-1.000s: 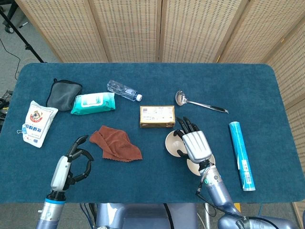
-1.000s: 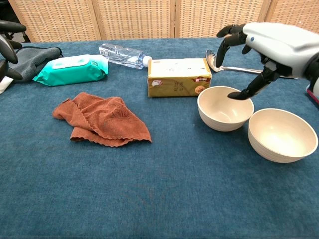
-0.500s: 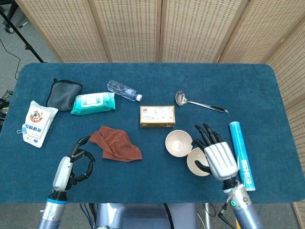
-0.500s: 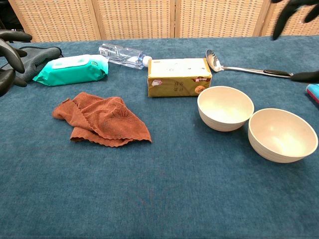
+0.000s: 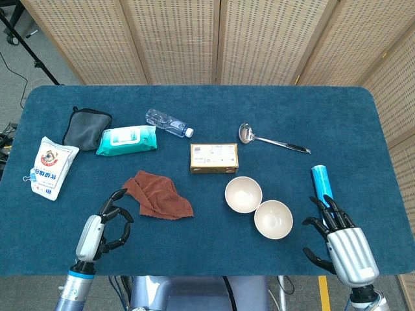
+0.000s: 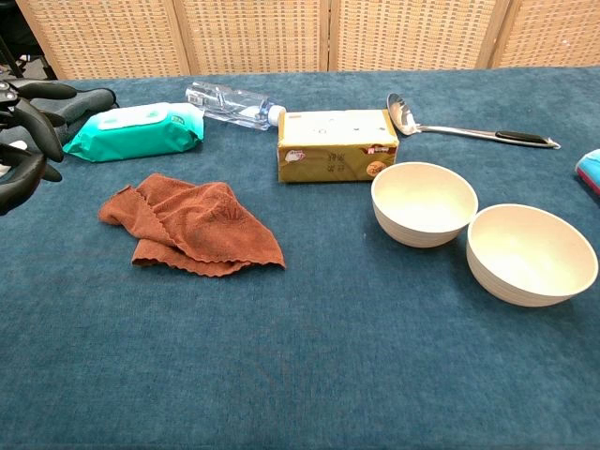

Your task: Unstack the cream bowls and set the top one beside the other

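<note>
Two cream bowls sit upright side by side on the blue table, rims nearly touching. One bowl (image 5: 243,194) (image 6: 424,202) lies nearer the yellow box; the other bowl (image 5: 273,219) (image 6: 531,253) lies to its right and closer to me. My right hand (image 5: 340,243) is open near the table's front right edge, apart from both bowls, and is out of the chest view. My left hand (image 5: 104,225) (image 6: 23,141) hovers at the front left with fingers loosely curled and nothing in it.
A rust cloth (image 5: 157,194) lies left of the bowls. A yellow box (image 5: 213,157), a ladle (image 5: 272,139), a water bottle (image 5: 168,122), a wipes pack (image 5: 127,139), a grey pouch (image 5: 86,127), a white packet (image 5: 50,167) and a blue tube (image 5: 321,180) are spread about.
My right hand has drawn back from above the bowls to the table's front right edge and left the chest view. Both bowls stay put. The left hand barely shifted.
</note>
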Available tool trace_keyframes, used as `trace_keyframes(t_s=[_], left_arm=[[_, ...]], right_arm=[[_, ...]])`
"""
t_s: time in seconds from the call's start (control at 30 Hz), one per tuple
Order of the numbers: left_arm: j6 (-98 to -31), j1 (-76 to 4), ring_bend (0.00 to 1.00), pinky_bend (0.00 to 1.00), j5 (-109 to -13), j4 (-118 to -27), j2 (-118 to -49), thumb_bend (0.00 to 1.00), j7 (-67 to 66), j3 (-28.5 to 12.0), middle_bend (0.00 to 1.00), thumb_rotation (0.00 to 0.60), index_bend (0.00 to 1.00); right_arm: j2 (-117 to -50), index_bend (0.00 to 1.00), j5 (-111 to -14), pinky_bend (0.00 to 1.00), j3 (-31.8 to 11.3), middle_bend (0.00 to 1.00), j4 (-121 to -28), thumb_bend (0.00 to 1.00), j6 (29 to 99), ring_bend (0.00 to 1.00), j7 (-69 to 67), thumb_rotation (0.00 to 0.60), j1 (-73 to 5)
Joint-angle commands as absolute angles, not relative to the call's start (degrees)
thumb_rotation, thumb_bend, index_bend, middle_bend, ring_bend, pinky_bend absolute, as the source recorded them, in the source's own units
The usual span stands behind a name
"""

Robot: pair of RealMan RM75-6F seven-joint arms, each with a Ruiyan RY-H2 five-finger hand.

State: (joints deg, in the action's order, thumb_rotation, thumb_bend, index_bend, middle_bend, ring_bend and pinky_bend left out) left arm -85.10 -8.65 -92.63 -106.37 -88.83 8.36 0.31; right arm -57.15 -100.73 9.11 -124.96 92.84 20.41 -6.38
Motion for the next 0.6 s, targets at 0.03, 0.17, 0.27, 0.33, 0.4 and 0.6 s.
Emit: trace_keyframes(t_s=[0.03, 0.17, 0.27, 0.33, 0.4, 0.6], left_arm=[[-85.18, -8.61, 0.16, 0.35, -92.77, -106.15, -88.99, 0.5, 8.17, 0.36, 0.17, 0.6, 0.56], [-85.09, -8.6, 0.16, 0.35, -93.0, -105.58, -89.33, 0.5, 7.75, 0.59, 0.17, 0.6, 0.56], [-85.18, -8.61, 0.16, 0.35, -93.6, -105.43, -89.43, 0.5, 7.54, 0.86, 0.17, 0.6, 0.56], [-85.59, -8.51, 0.16, 0.35, -94.42, -105.4, -89.46, 0.5, 7.29, 1.14, 0.17, 0.6, 0.56], [-85.86, -8.42, 0.16, 0.35, -94.93, -105.44, -89.44, 0.5, 7.11, 1.33, 0.17, 0.6, 0.56], [-86.57, -8.2, 0.16, 0.35, -96.28, -105.81, -89.35, 0.5, 6.5, 1.82, 0.17, 0.6, 0.56]], right_arm=[[-55.28, 0.37, -102.85, 0.24, 11.01, 0.14, -123.37, 0.21, 95.93, 0.01, 16.57, 0.6, -3.18], [-53.71, 0.37, -102.23, 0.24, 11.48, 0.15, -121.24, 0.21, 97.97, 0.01, 12.16, 0.6, -1.01], [-52.59, 0.37, -102.21, 0.24, 10.75, 0.15, -121.21, 0.21, 98.14, 0.01, 11.11, 0.6, -0.85], [-51.87, 0.37, -103.23, 0.24, 10.7, 0.15, -121.59, 0.21, 98.09, 0.01, 10.09, 0.6, -0.56], [-51.47, 0.37, -103.84, 0.24, 10.58, 0.15, -121.71, 0.21, 98.0, 0.01, 9.73, 0.6, -0.27], [-50.49, 0.37, -104.26, 0.24, 9.95, 0.15, -122.19, 0.21, 97.83, 0.01, 8.91, 0.6, 0.64]])
